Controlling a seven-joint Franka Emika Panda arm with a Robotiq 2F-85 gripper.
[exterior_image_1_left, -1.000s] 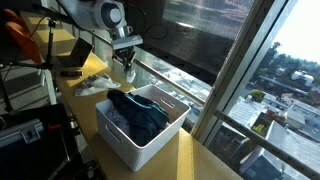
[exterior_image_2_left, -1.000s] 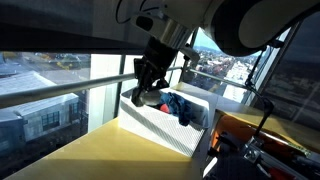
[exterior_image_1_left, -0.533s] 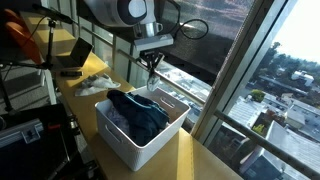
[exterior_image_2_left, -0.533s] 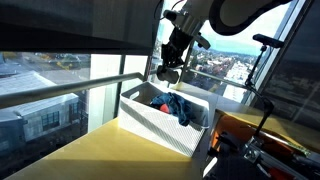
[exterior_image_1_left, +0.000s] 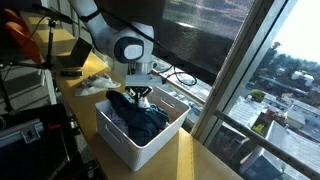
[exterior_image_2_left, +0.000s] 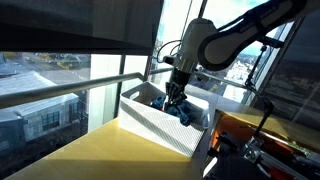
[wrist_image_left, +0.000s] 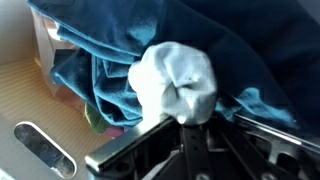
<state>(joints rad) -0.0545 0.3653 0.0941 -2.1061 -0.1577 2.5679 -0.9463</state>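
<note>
Closest, in the wrist view, the gripper (wrist_image_left: 186, 120) has its two dark fingers pinched together on a white bundle (wrist_image_left: 176, 78) of soft, crumpled fabric. The bundle bulges out above the fingertips and is held firmly between them.

Directly behind the bundle lies a blue cloth (wrist_image_left: 100, 70), rumpled in deep folds and filling most of that view. The bundle is pressed against it or hangs just over it; which one cannot be told. A small patch of brighter colours shows under the cloth's lower edge, too blurred to name.

To the left of the cloth is the pale ribbed inner wall of a white bin (wrist_image_left: 25, 100), with an oval handle slot cut through it.

In both exterior views the arm reaches straight down, so the gripper (exterior_image_1_left: 141, 97) (exterior_image_2_left: 172, 95) sits inside the open top of the bin (exterior_image_1_left: 140, 145) (exterior_image_2_left: 155, 122), right above the heaped blue cloth (exterior_image_1_left: 142, 117) (exterior_image_2_left: 185, 112).

The bin stands on a yellow wooden table (exterior_image_1_left: 195, 155) (exterior_image_2_left: 90, 150) set against a large window.

Behind the bin, in an exterior view, a pale crumpled cloth (exterior_image_1_left: 95, 82) lies on the table.

Farthest away, through the glass, are city buildings (exterior_image_1_left: 290, 120) in bright daylight.
</note>
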